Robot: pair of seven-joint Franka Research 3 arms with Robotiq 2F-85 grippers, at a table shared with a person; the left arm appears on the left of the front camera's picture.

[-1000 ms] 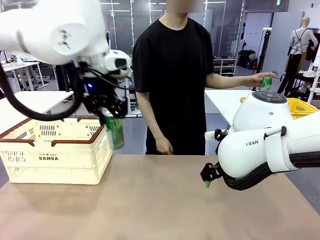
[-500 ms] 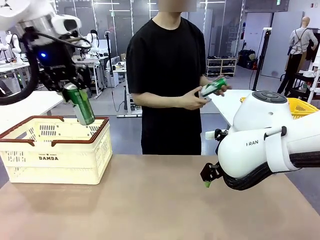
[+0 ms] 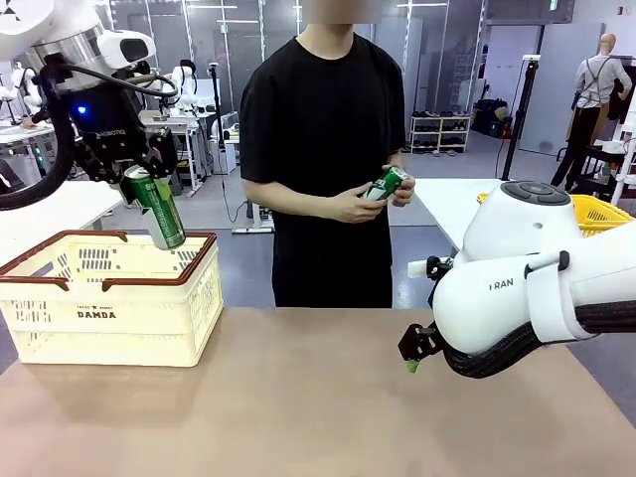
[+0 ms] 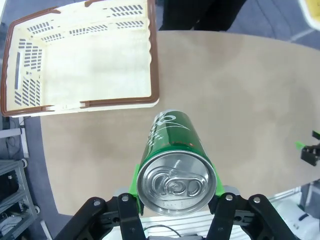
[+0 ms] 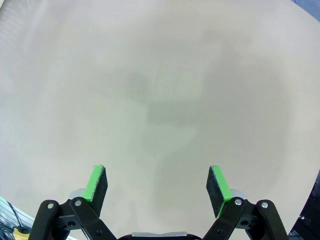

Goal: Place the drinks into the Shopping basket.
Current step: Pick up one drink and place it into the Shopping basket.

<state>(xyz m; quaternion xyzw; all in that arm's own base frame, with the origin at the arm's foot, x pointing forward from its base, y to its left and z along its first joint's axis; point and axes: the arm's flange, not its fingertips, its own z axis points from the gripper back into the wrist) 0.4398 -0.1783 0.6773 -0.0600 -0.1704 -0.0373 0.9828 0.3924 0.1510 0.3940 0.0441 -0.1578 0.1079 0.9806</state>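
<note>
Item one, the wide brown tabletop point(image 3: 298, 397): the work surface between robot and person, bare under the right arm.

Item two, the large cream-white slotted plastic Shopping basket point(image 3: 99, 318) with brown rim and handles: it stands on the table's left end, mouth up, presumably so that cans can be lowered straight in. In the left wrist view, the part of its floor that shows point(image 4: 100, 65) holds no can.

Item three, the right gripper point(image 3: 412, 358): it hangs low over the table with its green pads spread wide point(image 5: 157, 182) and nothing between them. It looks parked, ready for a handover.

Item four, the left gripper point(image 3: 139, 184): raised above the basket, it is clamped near the silver top of a slim green metal drink can point(image 3: 159, 211). That leaves the body free below, I judge for a clean drop.

Item five, that can point(image 4: 172, 145): it is tilted, its lower end by the basket's rim – whether it is fully over the opening I cannot tell.

Item six, a second green drink can point(image 3: 386, 184): the person's hands point(image 3: 353, 204) hold it across the table, well apart from both grippers – probably next in line.
</note>
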